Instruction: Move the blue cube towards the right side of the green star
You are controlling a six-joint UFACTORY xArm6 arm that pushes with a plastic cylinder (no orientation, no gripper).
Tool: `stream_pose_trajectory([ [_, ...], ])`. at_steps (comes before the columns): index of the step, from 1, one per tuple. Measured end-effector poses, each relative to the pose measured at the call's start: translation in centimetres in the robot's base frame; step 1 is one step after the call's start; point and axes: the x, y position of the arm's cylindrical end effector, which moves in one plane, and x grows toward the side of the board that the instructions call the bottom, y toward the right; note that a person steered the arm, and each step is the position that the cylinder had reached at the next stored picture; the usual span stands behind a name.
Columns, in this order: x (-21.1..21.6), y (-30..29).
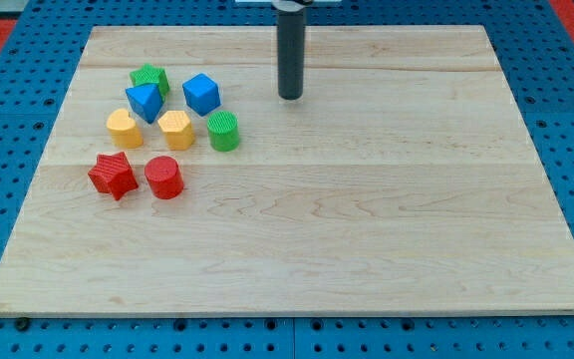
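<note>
The blue cube (201,94) sits on the wooden board at the upper left, to the right of the green star (150,79) with a small gap between them. A second blue block (144,101), wedge-like, lies just below the green star and touches it. My tip (290,96) rests on the board to the right of the blue cube, about a cube and a half's width away, not touching any block.
A yellow heart (123,128), a yellow hexagon-like block (175,130) and a green cylinder (223,131) lie in a row below the blue blocks. A red star (113,176) and a red cylinder (163,178) lie lower. The board's top edge (387,28) is well behind my tip.
</note>
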Motion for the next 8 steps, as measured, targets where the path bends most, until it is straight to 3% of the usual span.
stream_pose_trajectory([
  [4, 1.8, -8.1],
  [8, -1.9, -8.0],
])
